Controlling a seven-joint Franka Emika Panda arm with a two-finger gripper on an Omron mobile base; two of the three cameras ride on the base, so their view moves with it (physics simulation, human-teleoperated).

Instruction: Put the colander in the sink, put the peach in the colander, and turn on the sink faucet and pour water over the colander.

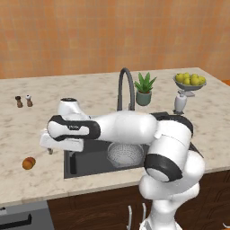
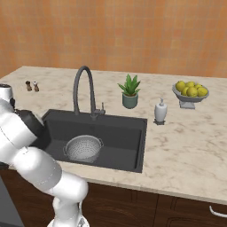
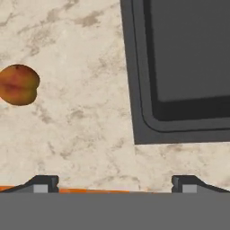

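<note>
The colander (image 1: 126,155) (image 2: 83,148), a round perforated metal bowl, sits upright in the dark sink (image 1: 87,161) (image 2: 122,128). On the counter left of the sink lies the peach (image 1: 28,163), orange-red and alone. My gripper (image 1: 50,150) hovers over the counter by the sink's left edge, up and to the right of the peach. In the hand view my gripper (image 3: 116,184) is open and holds nothing, with the peach (image 3: 18,84) far left and the sink's corner (image 3: 134,90) at the right. The sink faucet (image 1: 126,87) (image 2: 84,88) arches behind the basin, and no water runs.
Behind the sink stand a potted plant (image 1: 144,90) (image 2: 130,91) and a white dispenser bottle (image 1: 179,102) (image 2: 160,111). A footed bowl of yellow fruit (image 1: 189,81) (image 2: 191,91) sits at the back right. Two small shakers (image 1: 23,101) (image 2: 32,85) stand far left.
</note>
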